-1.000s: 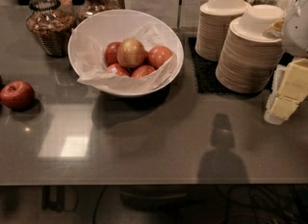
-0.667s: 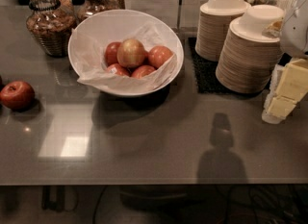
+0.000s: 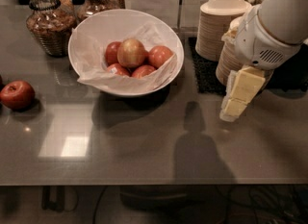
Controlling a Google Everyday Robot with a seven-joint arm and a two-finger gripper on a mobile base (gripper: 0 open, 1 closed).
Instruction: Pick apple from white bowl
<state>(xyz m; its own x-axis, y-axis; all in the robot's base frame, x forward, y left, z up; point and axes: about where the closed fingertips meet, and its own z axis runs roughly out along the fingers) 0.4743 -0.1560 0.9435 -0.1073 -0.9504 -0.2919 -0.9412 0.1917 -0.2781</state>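
Observation:
The white bowl (image 3: 86,35), wide and glossy and lined with crumpled white paper, stands at the back middle of the dark table. In it lies a pile of apples. The apple (image 3: 131,52), pale yellowish-green with a red blush, sits on top of the all-red ones. My gripper (image 3: 236,104) hangs at the right, under the white arm (image 3: 274,23), well to the right of the bowl and above the table. Its cream-coloured fingers (image 3: 243,84) point down and to the left, with nothing between them.
A lone dark red apple (image 3: 17,94) lies at the table's left edge. Two glass jars (image 3: 48,18) stand behind the bowl at the back left. Stacks of tan disposable bowls (image 3: 219,23) stand on a black mat (image 3: 204,71) at the back right, just behind my arm.
My arm and gripper have moved left, farther into view over the table's right side, now covering part of the tan bowl stacks. The bowl and apples have not moved.

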